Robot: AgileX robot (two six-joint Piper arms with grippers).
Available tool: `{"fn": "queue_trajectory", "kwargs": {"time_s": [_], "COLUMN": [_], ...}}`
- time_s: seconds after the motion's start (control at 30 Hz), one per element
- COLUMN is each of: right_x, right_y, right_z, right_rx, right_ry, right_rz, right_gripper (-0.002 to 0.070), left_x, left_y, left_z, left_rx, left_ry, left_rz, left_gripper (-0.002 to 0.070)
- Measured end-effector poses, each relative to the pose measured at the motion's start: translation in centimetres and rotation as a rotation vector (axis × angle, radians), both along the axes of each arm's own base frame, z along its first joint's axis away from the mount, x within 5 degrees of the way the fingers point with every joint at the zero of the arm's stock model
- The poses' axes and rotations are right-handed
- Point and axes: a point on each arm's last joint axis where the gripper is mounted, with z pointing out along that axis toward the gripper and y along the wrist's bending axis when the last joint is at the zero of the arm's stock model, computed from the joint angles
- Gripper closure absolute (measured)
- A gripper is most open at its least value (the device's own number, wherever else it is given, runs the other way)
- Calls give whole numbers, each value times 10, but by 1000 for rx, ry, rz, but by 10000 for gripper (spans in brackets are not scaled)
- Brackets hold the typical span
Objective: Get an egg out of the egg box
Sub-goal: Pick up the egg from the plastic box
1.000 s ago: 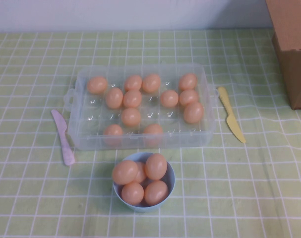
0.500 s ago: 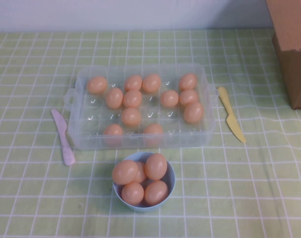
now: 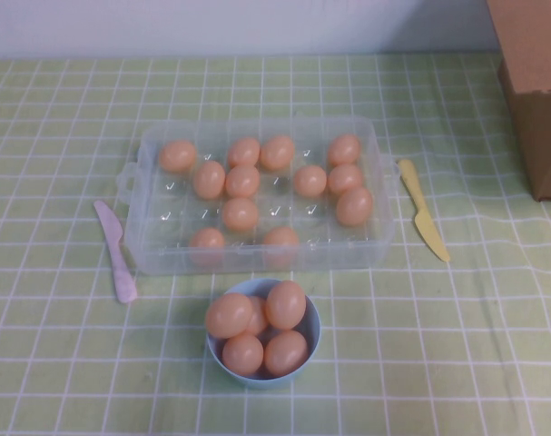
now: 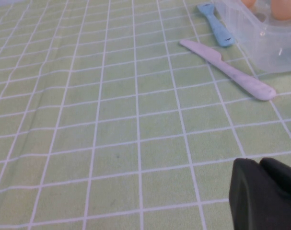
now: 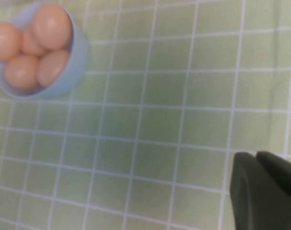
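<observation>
The clear plastic egg box (image 3: 157,256) stands at the middle of the table and holds several orange-tan eggs, such as one egg (image 3: 240,214) near its middle. A corner of the egg box (image 4: 265,40) shows in the left wrist view. Neither arm shows in the high view. My left gripper (image 4: 260,165) is shut and empty, low over the cloth to the left of the box. My right gripper (image 5: 257,155) is shut and empty over the cloth, apart from the bowl.
A light-blue bowl (image 3: 312,343) with several eggs sits in front of the box; it also shows in the right wrist view (image 5: 73,72). A pink knife (image 3: 116,250) lies left of the box, a yellow knife (image 3: 422,211) right. A cardboard box (image 3: 534,82) stands far right.
</observation>
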Motion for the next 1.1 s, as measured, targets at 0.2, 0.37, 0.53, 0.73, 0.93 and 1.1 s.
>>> {"fn": "queue_trajectory", "kwargs": {"time_s": [0.2,0.37,0.53,0.73,0.93,1.1], "right_x": [36,71,108,146,184,220], "right_y": [-2,12,53,105,146,170], "right_z": [5,9,22,33,34,30], "right_rx": [-117,-205,-289,-314,-322,-318], "right_ry": [178,244,220,184,181,161], "right_rz": [75,182,335,462,525,533], "right_gripper": [694,694,694,694,694,694], "left_x": [0,0,0,0,0,0], "left_y": [0,0,0,0,0,0], "left_z": [0,0,0,0,0,0], "left_rx": [1,1,1,1,1,1], "left_ry": [0,0,0,0,0,0], "left_rz": [0,0,0,0,0,0], "left_gripper": [679,679,679,679,679,679]}}
